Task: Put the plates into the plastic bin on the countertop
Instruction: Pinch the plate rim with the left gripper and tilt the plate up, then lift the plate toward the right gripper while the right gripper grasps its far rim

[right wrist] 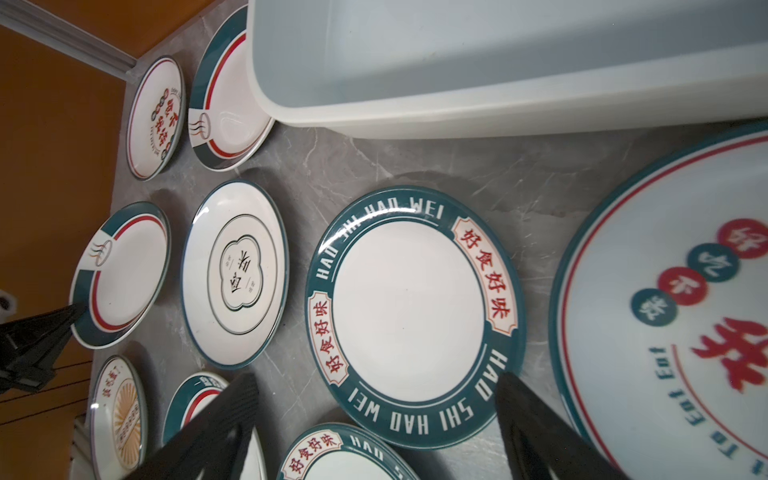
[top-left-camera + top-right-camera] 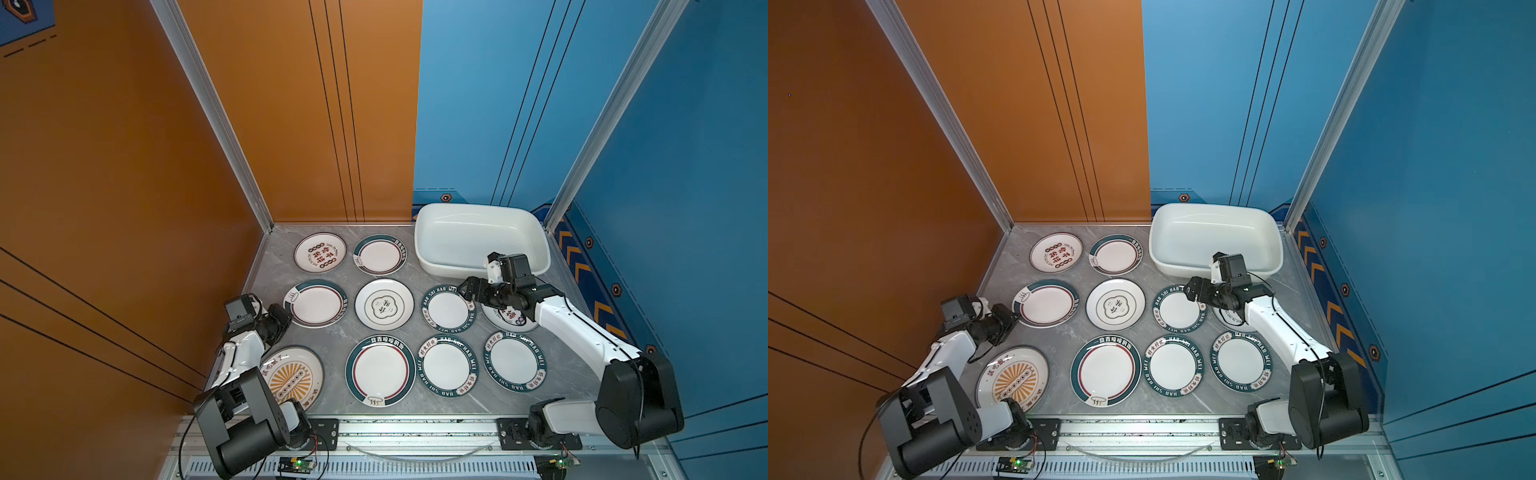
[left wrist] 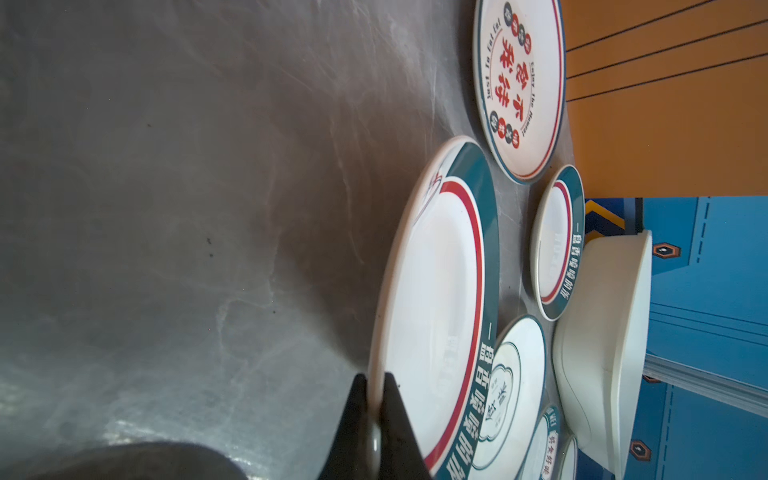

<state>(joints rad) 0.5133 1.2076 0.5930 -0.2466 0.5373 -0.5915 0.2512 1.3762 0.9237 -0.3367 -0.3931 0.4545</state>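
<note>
Several white plates lie spread over the grey countertop (image 2: 419, 268). My left gripper (image 2: 286, 311) (image 3: 375, 384) is shut on the left rim of the mid-left plate (image 2: 316, 303) (image 3: 432, 299), which has a green and red rim. My right gripper (image 2: 466, 289) (image 1: 374, 388) is open above the back-right rim of a green-rimmed "HAO SHI HAO WEI" plate (image 2: 448, 311) (image 1: 409, 316), without touching it. The white plastic bin (image 2: 469, 237) (image 1: 457, 112) stands empty at the back right, just beyond that gripper. My right arm partly hides a red-character plate (image 2: 510, 320).
Orange wall (image 2: 124, 187) borders the counter on the left and back, blue wall (image 2: 685, 208) on the right. A metal rail (image 2: 415, 428) with both arm bases runs along the front edge. A sunburst plate (image 2: 291, 378) lies partly under my left arm.
</note>
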